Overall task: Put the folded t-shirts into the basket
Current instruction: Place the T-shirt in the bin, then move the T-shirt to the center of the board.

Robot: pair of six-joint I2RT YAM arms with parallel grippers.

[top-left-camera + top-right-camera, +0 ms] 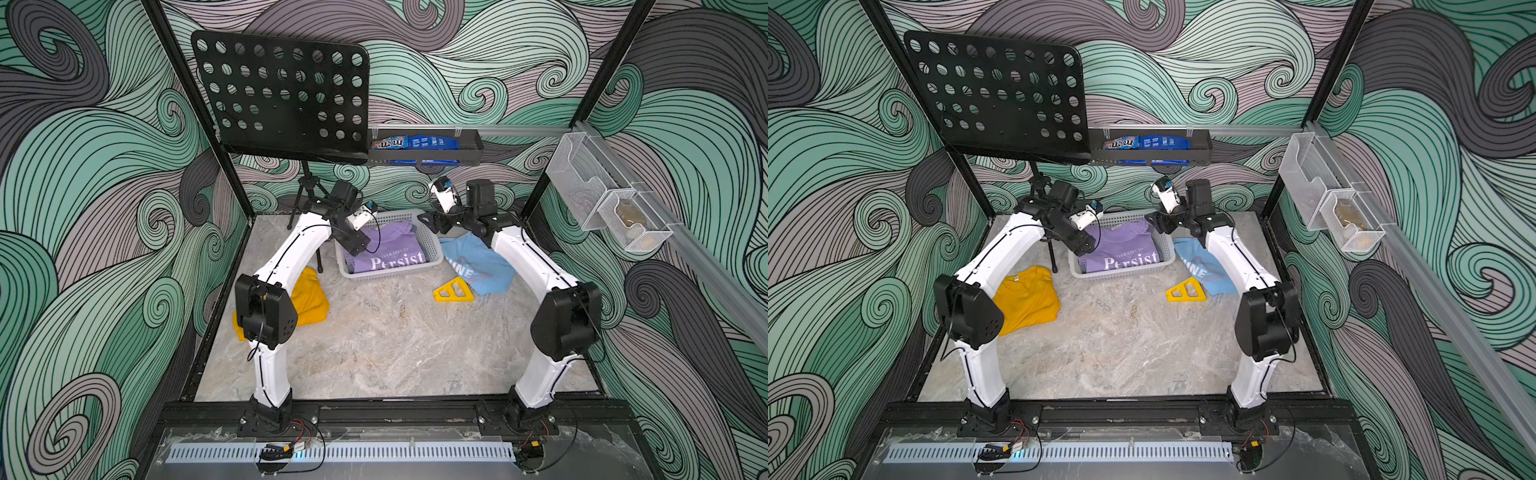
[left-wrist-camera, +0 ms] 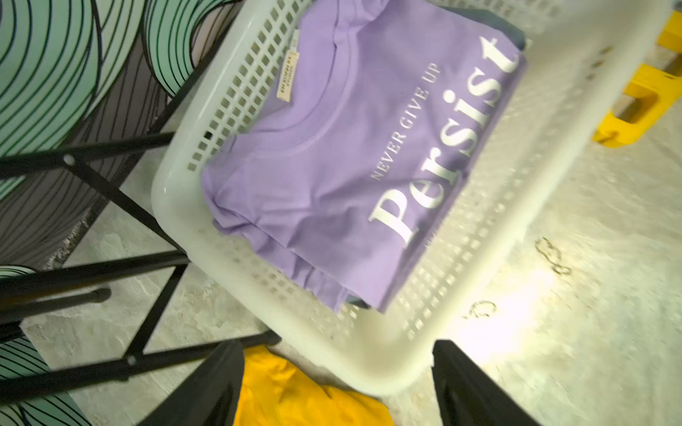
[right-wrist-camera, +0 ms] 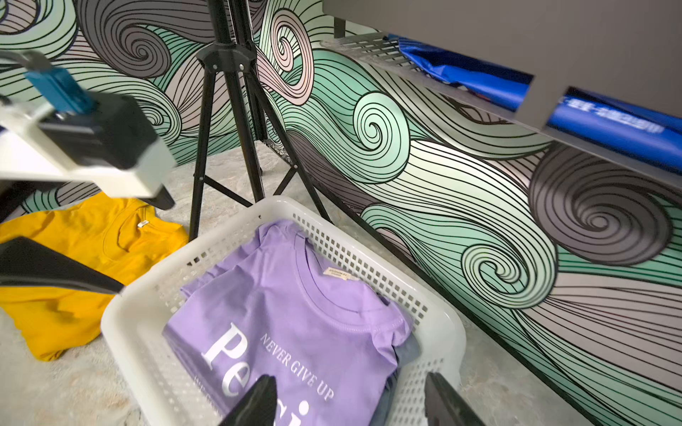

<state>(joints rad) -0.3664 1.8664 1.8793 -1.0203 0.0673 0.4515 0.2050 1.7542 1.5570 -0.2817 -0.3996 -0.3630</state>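
In the far basket (image 1: pixel 388 272), you have two of four tees down.
The lilac tee (image 1: pixel 390 249) lies on top of the slate-grey tee (image 3: pixel 406 350); the mustard tee (image 1: pixel 1027 299) lies outside at left, the light blue tee (image 1: pixel 478 266) just right of the basket. Your left gripper (image 2: pixel 337 354) and right gripper (image 3: pixel 348 380) hover over opposite basket ends, jaws apart, empty.

The lilac tee (image 1: pixel 386 249) is lying flat, print up, in the white basket (image 1: pixel 386 274), covering a grey tee (image 3: pixel 407 350). The mustard tee (image 1: pixel 1025 299) and blue tee (image 1: pixel 478 266) are lying on the tabletop (image 1: pixel 374 340), flanking the basket.
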